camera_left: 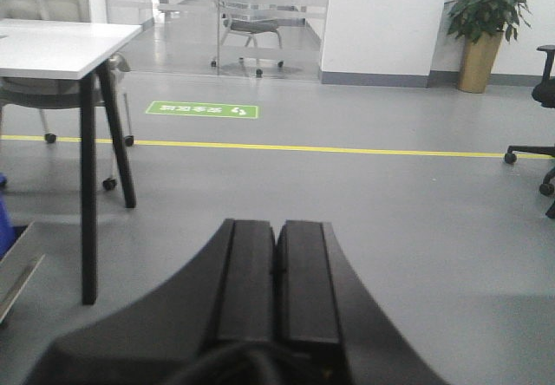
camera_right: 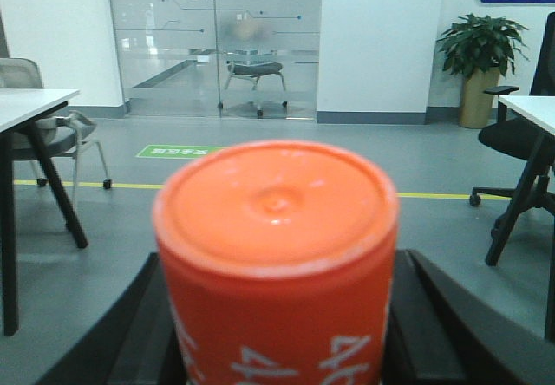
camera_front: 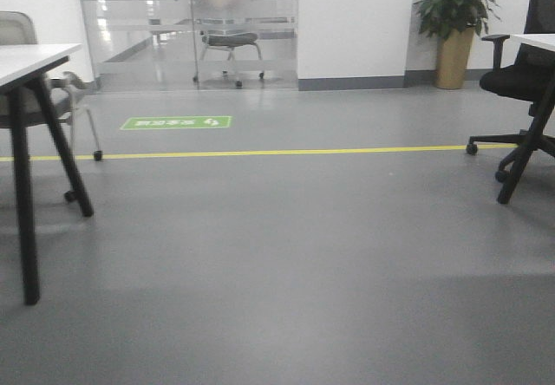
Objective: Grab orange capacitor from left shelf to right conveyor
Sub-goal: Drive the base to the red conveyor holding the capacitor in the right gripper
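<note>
Task item: orange capacitor (camera_right: 276, 264), a small smooth-skinned cylinder that fills the centre of the right wrist view.
Location: between the two dark fingers of the right gripper (camera_right: 282, 324), held clear of the grey floor (camera_front: 286, 264) seen behind it.
Long axis: vertical in the right wrist view; the cylinder stands upright.
Pointing: flat end up, seen from slightly above, so the whole top disc shows as an ellipse.
Top face: flat, lighter orange, with a small raised dimple at the centre and a rounded rim.
Side wall: deeper orange-red with white printed characters at the lower edge; they are cut off by the frame and cannot be read in full.
Right jaws: clamped on the cylinder, one finger against each flank.
Left gripper (camera_left: 276, 238): black, low in the left wrist view, pointing out over the floor.
Left jaws: together, pads meeting along a thin seam, nothing between them.
Surroundings: thin yellow floor line (camera_front: 286, 152), green rectangular floor sign (camera_front: 176, 122), leafy potted plant (camera_front: 455, 8) by the far wall.
</note>
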`<state>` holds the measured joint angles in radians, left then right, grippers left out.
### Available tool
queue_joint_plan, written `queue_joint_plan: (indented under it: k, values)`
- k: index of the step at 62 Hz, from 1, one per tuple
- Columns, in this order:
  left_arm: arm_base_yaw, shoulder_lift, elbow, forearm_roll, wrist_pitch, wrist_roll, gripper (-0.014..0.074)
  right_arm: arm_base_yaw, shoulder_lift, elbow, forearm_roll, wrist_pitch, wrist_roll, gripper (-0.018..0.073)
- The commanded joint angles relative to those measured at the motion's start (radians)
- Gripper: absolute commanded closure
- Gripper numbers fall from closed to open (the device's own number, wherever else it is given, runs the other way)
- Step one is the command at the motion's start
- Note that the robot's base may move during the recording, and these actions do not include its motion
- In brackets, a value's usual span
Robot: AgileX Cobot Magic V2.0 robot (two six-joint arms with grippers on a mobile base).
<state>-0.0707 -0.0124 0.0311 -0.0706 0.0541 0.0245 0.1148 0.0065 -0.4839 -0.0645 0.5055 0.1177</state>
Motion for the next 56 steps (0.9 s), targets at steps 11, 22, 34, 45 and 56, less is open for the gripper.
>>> queue_joint_plan:
  k: [11,22,34,45,56]
  values:
    - [-0.002,-0.012,-0.004,-0.003,-0.084,0.000,0.0723,0.002,0.016,-0.027,-0.013,-0.085,-0.006,0.0403]
    - [-0.002,-0.012,-0.004,-0.003,-0.084,0.000,0.0723,0.002,0.016,-0.027,-0.013,-0.085,-0.006,0.0403]
    - [-0.002,-0.012,-0.004,-0.003,-0.084,0.000,0.0723,0.002,0.016,-0.027,-0.013,-0.085,-0.006,0.0403]
    - [-0.002,-0.012,-0.004,-0.003,-0.084,0.000,0.0723,0.002,0.016,-0.027,-0.013,-0.085,-0.006,0.0403]
    - [-0.002,-0.012,-0.004,-0.003,-0.084,0.000,0.0723,0.002,0.016,-0.027,-0.013,-0.085,-0.006,0.0403]
